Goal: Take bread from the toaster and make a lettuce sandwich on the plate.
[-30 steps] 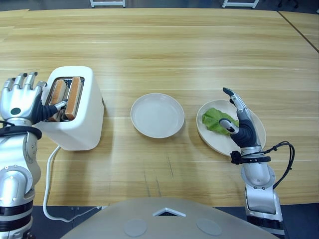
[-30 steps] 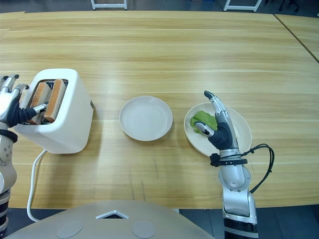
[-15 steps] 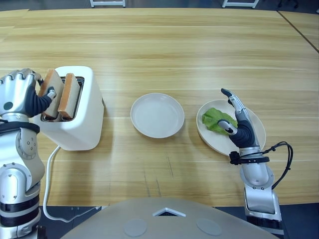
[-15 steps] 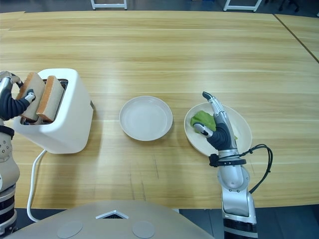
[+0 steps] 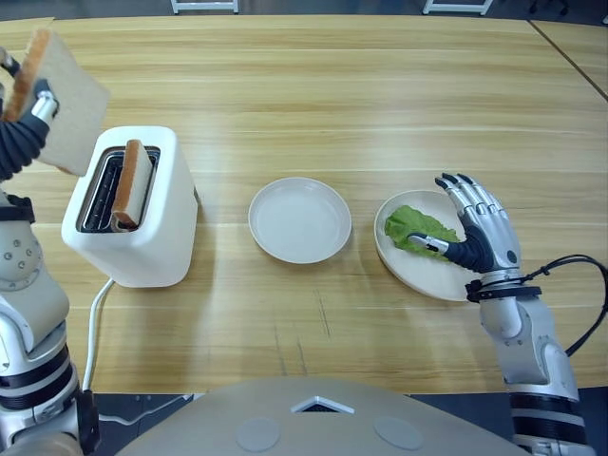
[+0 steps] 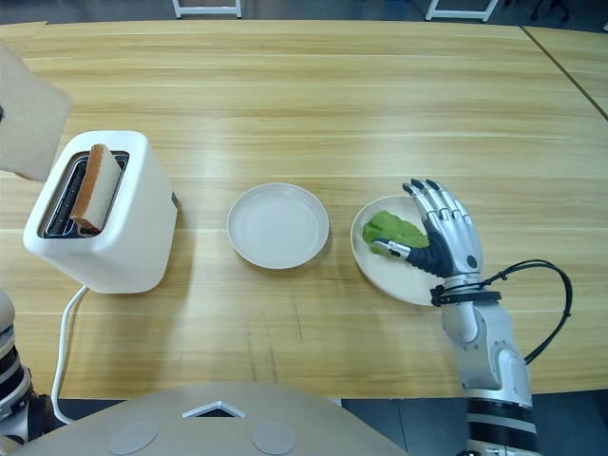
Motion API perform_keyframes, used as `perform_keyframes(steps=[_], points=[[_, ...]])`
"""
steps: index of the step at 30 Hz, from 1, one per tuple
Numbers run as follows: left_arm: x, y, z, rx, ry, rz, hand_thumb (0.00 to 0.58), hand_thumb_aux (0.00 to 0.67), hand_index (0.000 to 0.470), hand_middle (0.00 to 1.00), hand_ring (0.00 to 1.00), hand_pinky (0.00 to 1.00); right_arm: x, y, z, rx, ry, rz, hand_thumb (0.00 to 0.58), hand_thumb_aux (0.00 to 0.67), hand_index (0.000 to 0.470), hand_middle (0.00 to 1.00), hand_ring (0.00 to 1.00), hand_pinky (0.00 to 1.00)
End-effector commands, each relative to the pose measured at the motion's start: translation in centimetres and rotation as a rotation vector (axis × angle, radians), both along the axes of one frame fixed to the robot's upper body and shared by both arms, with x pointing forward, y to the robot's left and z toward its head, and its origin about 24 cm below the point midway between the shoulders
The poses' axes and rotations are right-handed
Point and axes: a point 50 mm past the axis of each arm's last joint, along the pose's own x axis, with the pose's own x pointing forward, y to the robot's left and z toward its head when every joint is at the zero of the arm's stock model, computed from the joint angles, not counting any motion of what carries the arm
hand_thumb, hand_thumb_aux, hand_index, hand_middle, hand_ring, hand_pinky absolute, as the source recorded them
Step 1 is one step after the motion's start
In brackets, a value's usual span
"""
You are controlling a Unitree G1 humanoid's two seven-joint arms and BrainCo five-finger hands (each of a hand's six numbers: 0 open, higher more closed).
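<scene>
1. Left hand (image 5: 16, 142): far left, raised; fingers (image 5: 42, 93) closed on 1 bread slice (image 5: 68, 112), which is held clear of the toaster, up and to its left, tilted.
2. Toaster (image 5: 142, 233): white, 2 slots, standing on the counter (image 5: 332, 85). The left slot is vacant; a second slice (image 5: 128, 180) stands in the right slot. A white cord (image 5: 92, 332) trails from the base toward the near edge.
3. Empty plate (image 5: 300, 219): counter centre, well apart from the toaster.
4. Lettuce plate (image 5: 408, 274): just right of the empty plate, carrying 1 lettuce leaf (image 5: 416, 226) on its left half.
5. Right hand (image 5: 483, 236): over the lettuce plate's right side, fingers loosely spread and grasping nothing, thumb tip at the leaf's near edge.
</scene>
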Motion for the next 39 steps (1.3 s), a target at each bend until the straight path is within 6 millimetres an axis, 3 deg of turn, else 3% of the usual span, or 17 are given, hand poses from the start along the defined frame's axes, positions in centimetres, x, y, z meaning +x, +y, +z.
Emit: perform_keyframes(steps=[1, 2, 4, 5, 6, 7, 10, 12, 15, 17, 19, 21, 22, 28, 32, 35, 39], points=[[-0.2, -1.9, 1.7, -0.066, -0.085, -0.146, 0.580, 0.670, 0.470, 1.00, 1.00, 1.00, 0.8, -1.6, -1.5, -0.182, 0.062, -0.009, 0.000, 0.000, 0.000, 0.00, 0.00, 0.00], [-0.1, -2.7, 1.9, -0.101, -0.087, -0.207, 0.580, 0.670, 0.470, 1.00, 1.00, 1.00, 0.9, -1.8, -1.8, -0.203, 0.071, -0.008, 0.058, 0.034, 0.024, 0.00, 0.00, 0.00], [0.5, -4.4, 1.7, -0.172, -0.063, -0.327, 0.580, 0.670, 0.470, 1.00, 1.00, 1.00, 1.0, -2.3, -2.3, -0.230, 0.087, -0.012, 0.261, 0.173, 0.122, 0.00, 0.00, 0.00], [0.9, -5.2, 1.5, -0.207, -0.041, -0.382, 0.580, 0.670, 0.470, 1.00, 1.00, 1.00, 1.0, -2.6, -2.5, -0.240, 0.099, -0.015, 0.281, 0.189, 0.133, 0.00, 0.00, 0.00], [1.3, -6.2, 1.2, -0.238, -0.012, -0.435, 0.580, 0.670, 0.470, 1.00, 1.00, 1.00, 1.0, -2.7, -2.8, -0.244, 0.110, -0.017, 0.366, 0.263, 0.184, 0.00, 0.00, 0.00], [1.6, -7.1, 0.9, -0.267, 0.014, -0.485, 0.580, 0.670, 0.470, 1.00, 1.00, 1.00, 1.1, -2.8, -3.0, -0.247, 0.119, -0.016, 0.382, 0.279, 0.195, 0.00, 0.00, 0.00], [2.8, -10.2, -0.3, -0.337, 0.115, -0.623, 0.580, 0.670, 0.470, 1.00, 1.00, 1.00, 1.1, -3.0, -3.6, -0.248, 0.142, -0.013, 0.392, 0.289, 0.203, 0.00, 0.00, 0.00], [3.8, -12.1, -1.4, -0.360, 0.198, -0.686, 0.580, 0.670, 0.470, 1.00, 1.00, 1.00, 1.1, -3.0, -3.9, -0.248, 0.164, -0.012, 0.441, 0.342, 0.240, 0.00, 0.00, 0.00], [5.4, -14.6, -3.7, -0.377, 0.348, -0.740, 0.580, 0.670, 0.470, 1.00, 1.00, 1.00, 1.0, -3.1, -4.5, -0.247, 0.213, -0.005, 0.434, 0.334, 0.234, 0.00, 0.00, 0.00], [6.1, -16.2, -5.4, -0.378, 0.436, -0.763, 0.580, 0.670, 0.470, 1.00, 1.00, 1.00, 1.0, -3.1, -4.9, -0.253, 0.246, 0.001, 0.390, 0.286, 0.201, 0.00, 0.00, 0.00], [7.0, -17.6, -7.2, -0.374, 0.512, -0.771, 0.580, 0.670, 0.470, 1.00, 1.00, 1.00, 1.1, -3.0, -5.1, -0.257, 0.263, 0.006, 0.478, 0.389, 0.273, 0.00, 0.00, 0.00], [8.1, -18.8, -9.6, -0.351, 0.616, -0.757, 0.580, 0.670, 0.470, 1.00, 1.00, 1.00, 1.3, -3.0, -5.0, -0.258, 0.263, 0.010, 0.560, 0.547, 0.383, 0.00, 0.00, 0.00], [8.6, -19.3, -11.1, -0.330, 0.673, -0.740, 0.580, 0.670, 0.470, 1.00, 1.00, 1.00, 1.4, -3.0, -5.0, -0.253, 0.260, 0.011, 0.580, 0.670, 0.470, 0.00, 0.00, 0.00], [10.2, -20.8, -18.3, -0.219, 0.942, -0.670, 0.580, 0.670, 0.470, 1.00, 1.00, 1.00, 1.9, -2.8, -3.9, -0.209, 0.204, 0.023, 0.580, 0.670, 0.470, 0.00, 0.00, 0.00], [10.5, -20.7, -21.6, -0.109, 1.063, -0.630, 0.580, 0.670, 0.470, 1.00, 1.00, 1.00, 2.0, -2.6, -3.0, -0.176, 0.155, 0.032, 0.580, 0.670, 0.470, 0.00, 0.00, 0.00], [10.5, -20.5, -22.7, -0.014, 1.076, -0.629, 0.580, 0.670, 0.470, 1.00, 1.00, 1.00, 2.1, -2.3, -2.3, -0.149, 0.125, 0.044, 0.580, 0.670, 0.470, 0.00, 0.00, 0.00], [9.6, -21.5, -22.0, 0.165, 0.981, -0.754, 0.580, 0.670, 0.470, 1.00, 1.00, 1.00, 2.2, -1.8, -1.2, -0.105, 0.090, 0.064, 0.580, 0.670, 0.470, 0.00, 0.00, 0.00]])
